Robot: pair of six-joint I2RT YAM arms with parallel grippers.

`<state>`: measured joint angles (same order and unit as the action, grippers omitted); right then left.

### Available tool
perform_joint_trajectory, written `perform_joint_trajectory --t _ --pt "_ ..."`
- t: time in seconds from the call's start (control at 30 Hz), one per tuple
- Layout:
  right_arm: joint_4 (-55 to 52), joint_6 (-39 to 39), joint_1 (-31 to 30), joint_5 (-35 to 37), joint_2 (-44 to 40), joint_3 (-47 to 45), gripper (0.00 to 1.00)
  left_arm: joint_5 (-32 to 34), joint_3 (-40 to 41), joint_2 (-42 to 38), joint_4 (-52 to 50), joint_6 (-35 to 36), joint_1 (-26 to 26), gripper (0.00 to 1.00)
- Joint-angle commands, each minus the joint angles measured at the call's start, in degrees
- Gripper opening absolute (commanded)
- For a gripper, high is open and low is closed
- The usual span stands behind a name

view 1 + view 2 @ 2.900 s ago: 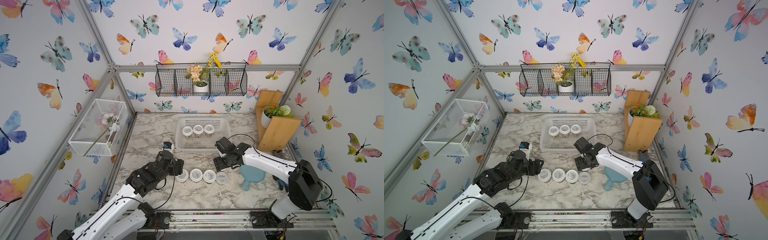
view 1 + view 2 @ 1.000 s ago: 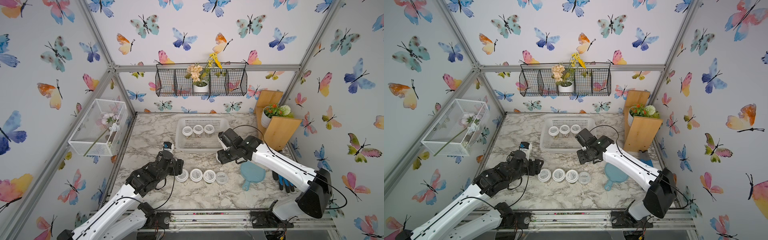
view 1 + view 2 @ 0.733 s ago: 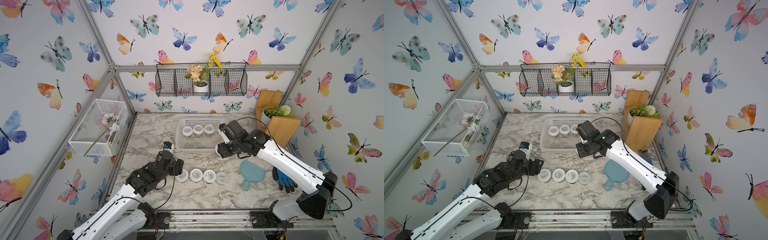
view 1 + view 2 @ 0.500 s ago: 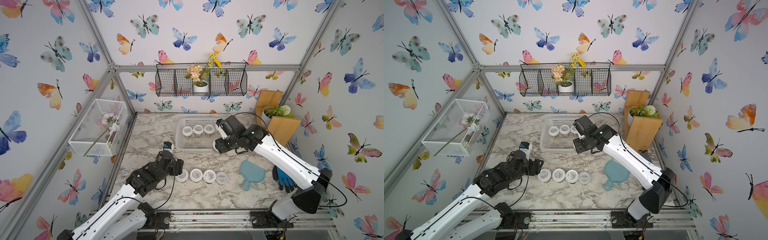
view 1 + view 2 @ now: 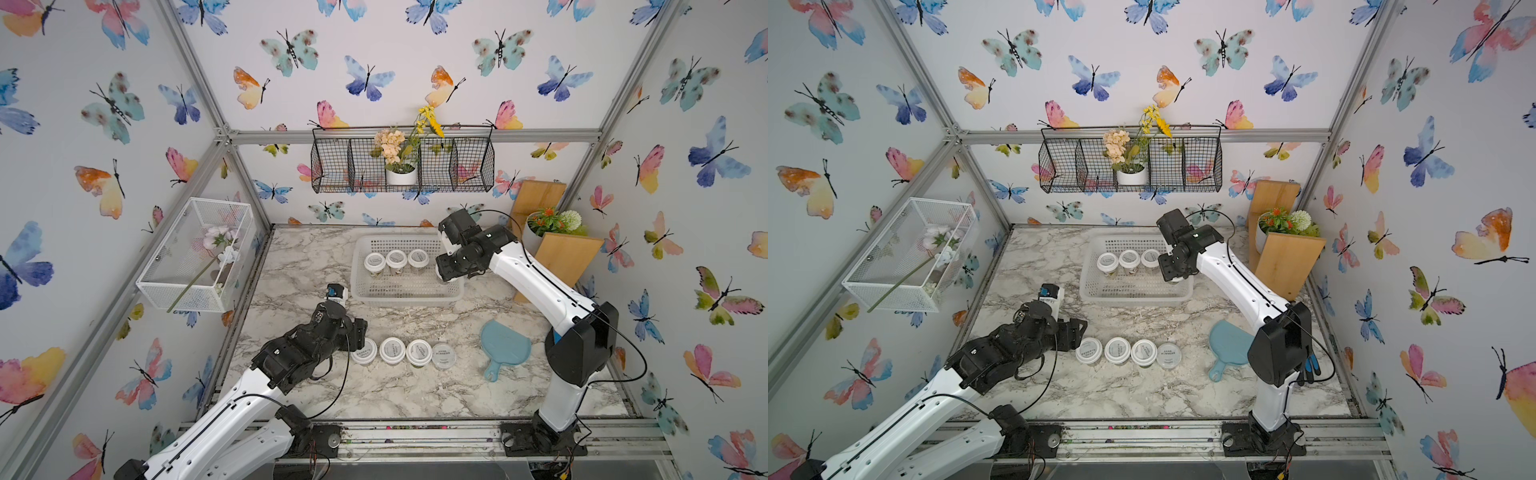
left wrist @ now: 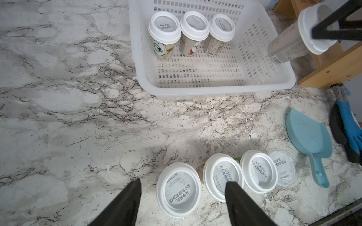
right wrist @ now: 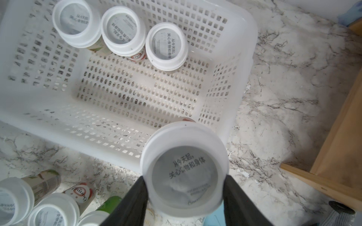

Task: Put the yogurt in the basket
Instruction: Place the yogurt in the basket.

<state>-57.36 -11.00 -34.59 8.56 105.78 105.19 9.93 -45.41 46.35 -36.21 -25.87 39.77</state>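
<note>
The white perforated basket (image 5: 405, 293) (image 5: 1136, 297) sits at the back middle of the marble table, with three yogurt jars (image 5: 396, 259) (image 6: 194, 25) upright along its far side. My right gripper (image 5: 446, 277) (image 7: 185, 181) is shut on another yogurt jar (image 7: 185, 168) (image 6: 290, 45), held by its lid above the basket's right near corner. Several more yogurt jars (image 5: 392, 351) (image 5: 1118, 350) stand in a row near the front. My left gripper (image 5: 359, 332) (image 6: 183, 185) is open above the leftmost jar (image 6: 179, 189) of that row, fingers apart from its lid.
A light blue scoop (image 5: 505, 345) lies right of the jar row, with a blue glove (image 6: 350, 133) beyond it. A wooden stand with a plant pot (image 5: 552, 249) is right of the basket. A white wire-mesh box (image 5: 195, 253) and a black wire basket (image 5: 403, 166) hang on the walls.
My right arm has lifted a jar from the table and carried it back and up to the basket's right side. The left arm has stayed put.
</note>
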Motion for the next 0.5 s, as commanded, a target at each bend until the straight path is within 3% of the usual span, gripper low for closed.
perform_joint_trajectory --t 0.0,0.47 --pt "1.4 2.2 0.9 -1.0 2.6 2.8 0.59 -2.5 0.3 -0.4 0.4 0.6 0.0 0.73" --pt "8.8 2.2 4.2 -2.6 13.9 6.9 0.58 -3.1 0.4 0.1 0.5 0.8 0.0 0.73"
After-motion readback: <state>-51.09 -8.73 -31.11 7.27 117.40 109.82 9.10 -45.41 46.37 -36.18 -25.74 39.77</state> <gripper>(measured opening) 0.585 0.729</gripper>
